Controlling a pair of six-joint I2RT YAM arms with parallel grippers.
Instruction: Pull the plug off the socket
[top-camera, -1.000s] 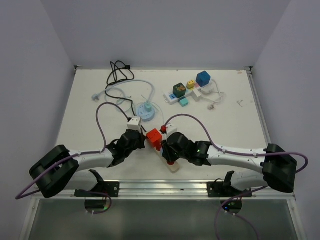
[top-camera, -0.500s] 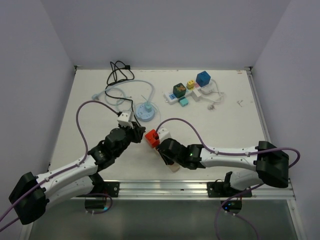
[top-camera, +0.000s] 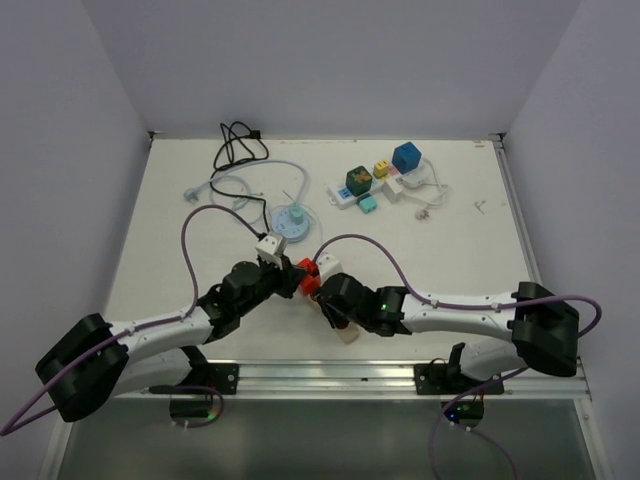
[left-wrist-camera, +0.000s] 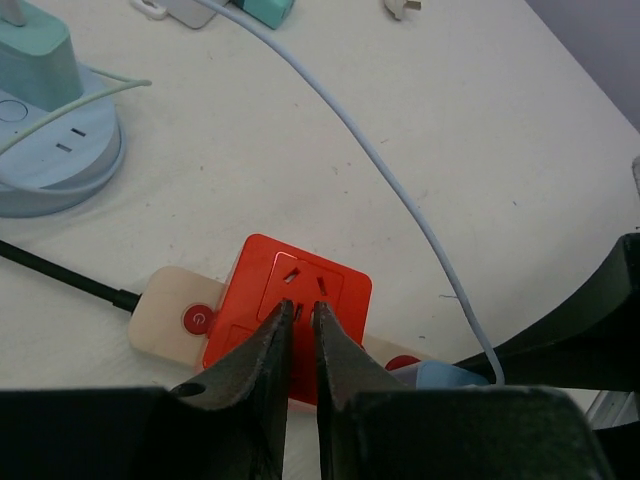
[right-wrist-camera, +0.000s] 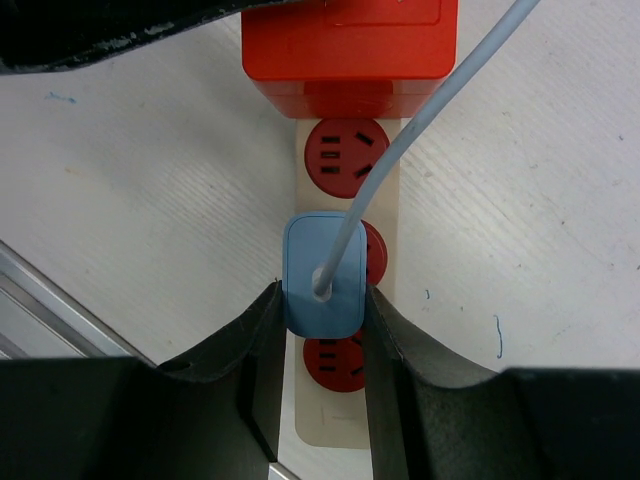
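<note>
A beige power strip (right-wrist-camera: 322, 425) with red sockets lies near the table's front edge, also seen in the top view (top-camera: 346, 334). A light blue plug (right-wrist-camera: 322, 265) with a pale cable (right-wrist-camera: 430, 100) sits in its middle socket. My right gripper (right-wrist-camera: 322, 295) is shut on this plug, one finger on each side. A red adapter cube (left-wrist-camera: 335, 285) sits on the strip's far end. My left gripper (left-wrist-camera: 300, 308) is shut, with nothing between the jaws, and its tips rest on top of the red cube (top-camera: 307, 279).
A round light blue socket (top-camera: 292, 222) with a plug stands behind the strip. A second white strip with coloured cubes (top-camera: 370, 185) lies at the back right. Black cable (top-camera: 236, 145) is coiled at the back left. The metal rail (top-camera: 330, 375) edges the table front.
My left gripper was beside the red cube half a second ago and has now moved onto it. The right gripper stays on the blue plug.
</note>
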